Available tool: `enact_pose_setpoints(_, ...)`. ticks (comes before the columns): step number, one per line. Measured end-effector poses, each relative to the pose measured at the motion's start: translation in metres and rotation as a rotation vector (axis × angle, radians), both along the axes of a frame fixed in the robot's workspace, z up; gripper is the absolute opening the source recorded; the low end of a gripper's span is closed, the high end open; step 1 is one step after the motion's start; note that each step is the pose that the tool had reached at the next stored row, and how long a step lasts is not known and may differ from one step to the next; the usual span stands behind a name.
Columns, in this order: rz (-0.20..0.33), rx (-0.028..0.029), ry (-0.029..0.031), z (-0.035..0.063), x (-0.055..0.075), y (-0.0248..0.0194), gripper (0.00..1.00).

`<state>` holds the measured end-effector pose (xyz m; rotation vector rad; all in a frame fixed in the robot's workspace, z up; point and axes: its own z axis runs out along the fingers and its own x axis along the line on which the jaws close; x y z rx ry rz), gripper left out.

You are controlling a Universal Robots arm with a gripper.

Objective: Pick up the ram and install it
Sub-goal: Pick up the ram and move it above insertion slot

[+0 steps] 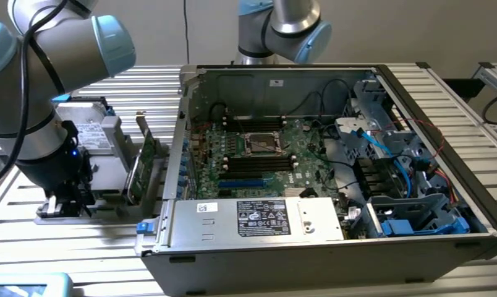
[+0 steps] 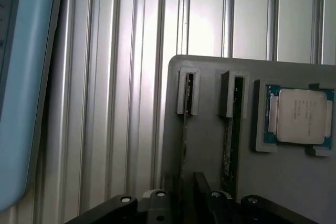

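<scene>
the gripper [image 2: 186, 192] has its jaws apart, one on each side of the ram [image 2: 185, 129], with a gap showing, so this looks like the closing-in step, not yet a firm pinch. the ram stands on edge in a slot of the grey tray [image 2: 207, 129], and its long axis runs straight away from the gripper, so the jaws face its thin flat sides. a second stick [image 2: 229, 140] stands parallel in the next slot, just beside it, and past that lies a processor chip [image 2: 299, 116]; its print can't be read. the tray rests on the slatted metal table [image 2: 121, 103]. in the exterior view the tray is at lower left, and the open computer case [image 1: 314, 266] fills the centre and right. the white label [image 1: 263, 218] there is too small to read.
</scene>
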<state>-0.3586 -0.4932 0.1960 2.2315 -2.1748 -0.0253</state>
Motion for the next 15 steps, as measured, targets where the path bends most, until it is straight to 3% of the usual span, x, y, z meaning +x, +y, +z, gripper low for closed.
enact_pose_setpoints(1,0.0,-0.0002,0.0001,0.0,0.0,0.0,0.28)
enact_pose_setpoints(3,0.0,-0.0008,0.0001,0.0027,-0.001,-0.0002,0.16)
enact_pose_setpoints(5,0.0,-0.0006,0.0,0.0111,-0.001,-0.0007,0.13)
enact_pose_setpoints(15,0.0,-0.0009,0.0002,0.0569,-0.003,-0.002,0.13)
